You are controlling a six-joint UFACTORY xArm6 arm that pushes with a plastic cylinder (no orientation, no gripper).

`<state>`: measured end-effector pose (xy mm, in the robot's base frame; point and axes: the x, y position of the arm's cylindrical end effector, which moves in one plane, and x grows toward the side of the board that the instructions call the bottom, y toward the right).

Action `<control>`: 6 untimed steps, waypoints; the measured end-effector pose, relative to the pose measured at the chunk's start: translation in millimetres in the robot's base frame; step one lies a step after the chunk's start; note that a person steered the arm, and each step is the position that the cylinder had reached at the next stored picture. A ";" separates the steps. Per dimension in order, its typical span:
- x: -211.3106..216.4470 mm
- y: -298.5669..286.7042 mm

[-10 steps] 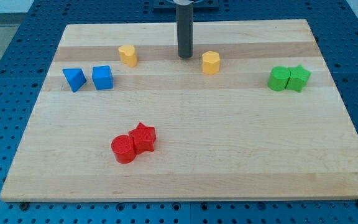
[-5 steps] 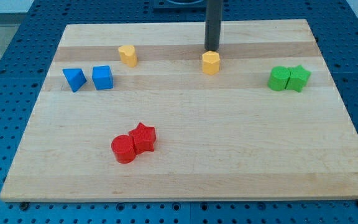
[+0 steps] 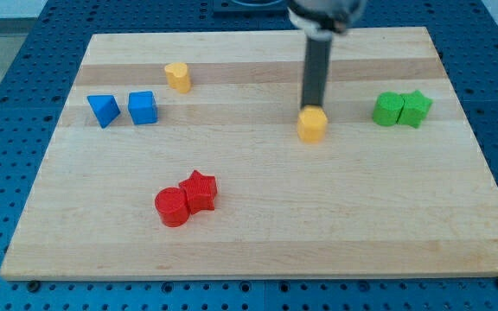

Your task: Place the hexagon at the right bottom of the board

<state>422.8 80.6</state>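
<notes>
The yellow hexagon block [image 3: 312,125] sits on the wooden board [image 3: 318,216], right of the board's middle. My tip [image 3: 314,107] is at the hexagon's upper edge, touching it or nearly so, with the dark rod rising toward the view's top. The hexagon looks slightly blurred.
A second yellow block [image 3: 177,77] is at the upper left. A blue triangular block [image 3: 103,110] and a blue cube [image 3: 143,108] are at the left. A red cylinder [image 3: 171,207] touches a red star [image 3: 201,191] at the lower left. Two green blocks [image 3: 402,109] sit at the right.
My tip moved right, came up behind the yellow hexagon, and pushed it down and to the right. The other blocks have not moved.
</notes>
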 end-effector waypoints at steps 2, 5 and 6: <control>-3.2 -9.7; 73.4 -32.8; 89.3 21.0</control>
<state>512.1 101.6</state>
